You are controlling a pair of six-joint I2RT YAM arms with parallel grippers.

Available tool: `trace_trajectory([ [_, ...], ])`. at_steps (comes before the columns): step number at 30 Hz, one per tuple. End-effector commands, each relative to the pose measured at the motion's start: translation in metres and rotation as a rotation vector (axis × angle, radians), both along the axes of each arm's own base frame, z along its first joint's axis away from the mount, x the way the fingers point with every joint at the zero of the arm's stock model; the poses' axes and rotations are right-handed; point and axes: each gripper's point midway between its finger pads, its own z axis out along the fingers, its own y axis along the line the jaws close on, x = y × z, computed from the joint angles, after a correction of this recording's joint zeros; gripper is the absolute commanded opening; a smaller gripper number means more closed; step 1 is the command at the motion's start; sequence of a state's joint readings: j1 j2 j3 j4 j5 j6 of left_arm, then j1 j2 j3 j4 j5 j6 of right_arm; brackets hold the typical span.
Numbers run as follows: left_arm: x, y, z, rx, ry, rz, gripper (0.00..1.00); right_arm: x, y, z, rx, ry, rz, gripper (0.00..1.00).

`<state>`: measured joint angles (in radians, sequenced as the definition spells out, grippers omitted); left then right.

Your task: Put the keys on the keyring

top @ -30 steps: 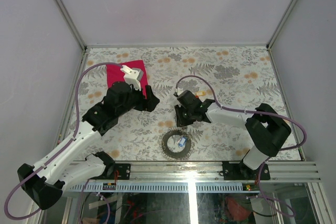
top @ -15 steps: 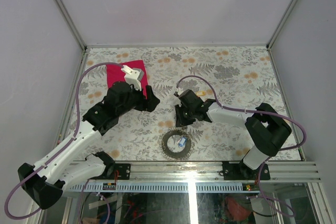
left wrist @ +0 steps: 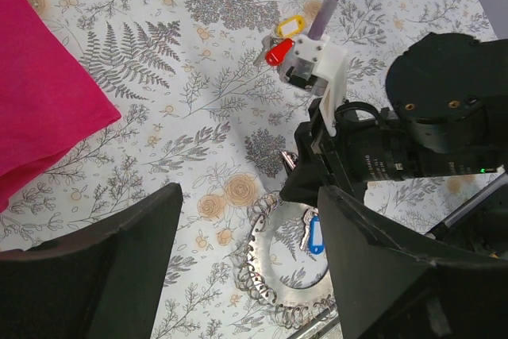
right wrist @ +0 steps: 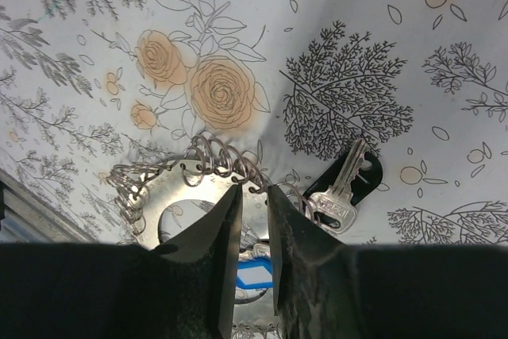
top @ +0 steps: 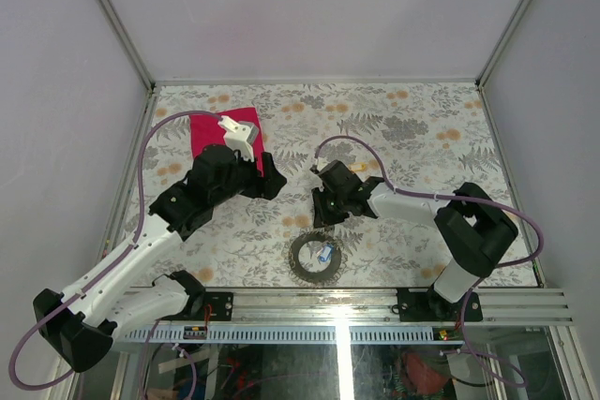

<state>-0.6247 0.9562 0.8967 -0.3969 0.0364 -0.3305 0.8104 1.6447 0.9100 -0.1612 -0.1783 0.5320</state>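
Observation:
The keyring [top: 304,264] is a flat silvery ring plate with several small wire loops along its rim, lying near the front edge, with a blue tag [top: 325,253] in its hole. My right gripper [top: 322,214] hangs at its far rim. In the right wrist view its jaws [right wrist: 254,190] stand a narrow gap apart over the wire loops [right wrist: 213,160], and nothing shows between them. A silver key on a black tag [right wrist: 343,194] lies beside them. Red-headed [left wrist: 277,52] and yellow-headed [left wrist: 289,25] keys lie behind the right wrist. My left gripper [left wrist: 250,193] hovers open and empty.
A pink-red cloth [top: 211,130] lies at the back left, under the left arm. The tabletop carries a fern and flower print. A metal rail [top: 375,299] runs along the near edge, just beyond the keyring. Grey walls close in the sides and back.
The right gripper has edged slightly to the left over the keyring's far rim. The left arm has not moved.

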Motion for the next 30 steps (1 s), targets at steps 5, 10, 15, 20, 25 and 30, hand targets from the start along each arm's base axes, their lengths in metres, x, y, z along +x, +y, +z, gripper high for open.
trace_trajectory([
  [5,0.006,-0.004,0.022,-0.029,-0.058,-0.011,0.71,0.001,0.003,-0.013,-0.005,0.03,0.014,0.23],
  [10,0.007,-0.004,0.023,-0.031,-0.059,-0.013,0.71,0.0,0.005,-0.015,0.001,0.038,0.022,0.23],
  [15,0.007,-0.005,0.023,-0.03,-0.057,-0.017,0.71,-0.001,0.007,-0.018,0.005,0.047,0.027,0.23],
  [20,0.007,-0.006,0.022,-0.028,-0.055,-0.02,0.71,-0.001,0.008,-0.022,0.004,0.052,0.029,0.23],
  [25,0.007,-0.006,0.021,-0.026,-0.052,-0.019,0.7,-0.001,0.01,-0.022,0.024,0.048,0.032,0.21],
  [30,0.007,-0.004,0.023,-0.027,-0.057,-0.012,0.7,-0.001,0.015,-0.016,0.063,0.024,0.062,0.14],
])
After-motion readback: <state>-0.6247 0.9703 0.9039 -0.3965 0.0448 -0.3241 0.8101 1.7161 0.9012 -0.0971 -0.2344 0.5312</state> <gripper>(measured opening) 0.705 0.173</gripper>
